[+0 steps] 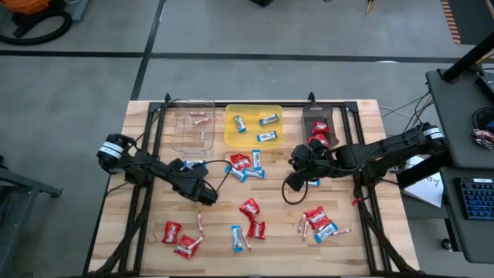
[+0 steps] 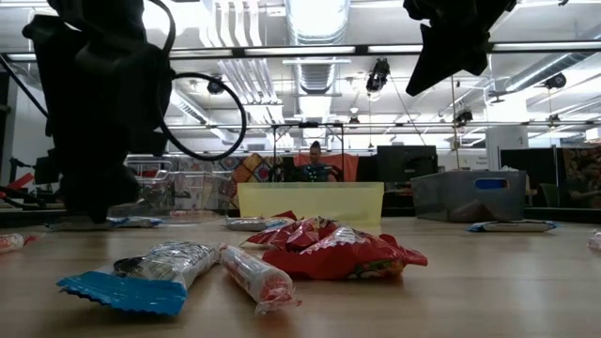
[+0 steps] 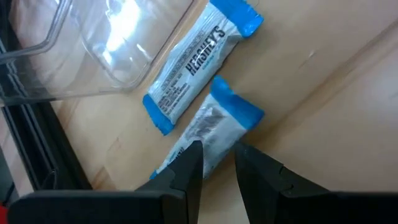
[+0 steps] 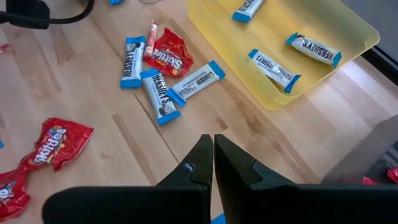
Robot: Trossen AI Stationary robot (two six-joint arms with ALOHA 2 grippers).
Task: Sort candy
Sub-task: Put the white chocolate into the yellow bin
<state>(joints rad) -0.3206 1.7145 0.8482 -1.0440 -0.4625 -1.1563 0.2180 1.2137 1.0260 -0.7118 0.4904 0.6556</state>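
Note:
Wrapped candy lies scattered on the wooden table: a cluster of blue-and-white bars and a red packet (image 1: 245,166), more red packets (image 1: 251,208), and thin pinkish sticks (image 1: 199,224). My left gripper (image 3: 217,149) is down at the table beside the clear tray (image 1: 193,127), closed around a blue-and-white bar (image 3: 217,118). A second bar (image 3: 199,59) lies next to it. My right gripper (image 4: 213,146) hovers shut and empty over the table between the yellow tray (image 4: 348,59) and the dark tray (image 1: 316,123). In the low view the left gripper (image 2: 94,202) reaches down to the tabletop. My left gripper pinches the blue-and-white bar between its two fingers, one finger (image 3: 193,163) on each long edge, partway along its length (image 3: 214,134). The fingers lie across the bar and come slanting down from above. The bar lies flat on the table, its blue end (image 3: 239,106) sticking out ahead.
The yellow tray (image 1: 253,110) holds three blue-and-white bars, the clear tray holds pinkish sticks (image 1: 202,118), and the dark tray holds red packets (image 1: 319,139). More mixed candy lies near the front edge (image 1: 181,241) and front right (image 1: 320,224). Black cables loop over the table (image 1: 289,189).

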